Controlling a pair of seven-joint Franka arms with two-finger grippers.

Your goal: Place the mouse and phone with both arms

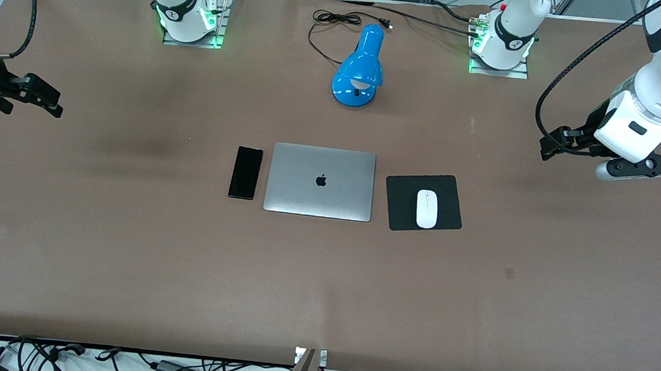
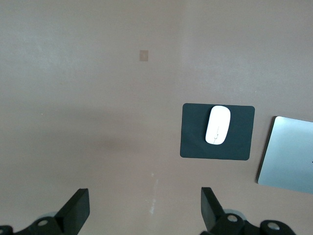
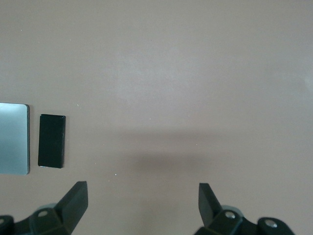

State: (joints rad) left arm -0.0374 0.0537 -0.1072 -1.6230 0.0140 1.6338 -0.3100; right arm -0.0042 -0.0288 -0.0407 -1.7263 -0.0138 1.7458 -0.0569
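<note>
The white mouse point(image 1: 426, 208) lies on a black square pad point(image 1: 401, 214), beside the closed silver laptop point(image 1: 320, 181) toward the left arm's end of the table. The black phone point(image 1: 245, 172) lies flat on the table beside the laptop toward the right arm's end. My left gripper point(image 1: 551, 144) is open and empty, up over bare table at the left arm's end, well apart from the mouse point(image 2: 217, 125). My right gripper point(image 1: 57, 104) is open and empty over bare table at the right arm's end, well apart from the phone point(image 3: 52, 141).
A blue desk lamp point(image 1: 361, 68) with a black cord stands farther from the front camera than the laptop, between the arm bases. A small tape patch point(image 1: 509, 273) marks the table nearer the front camera than the pad. Cables run along the table's front edge.
</note>
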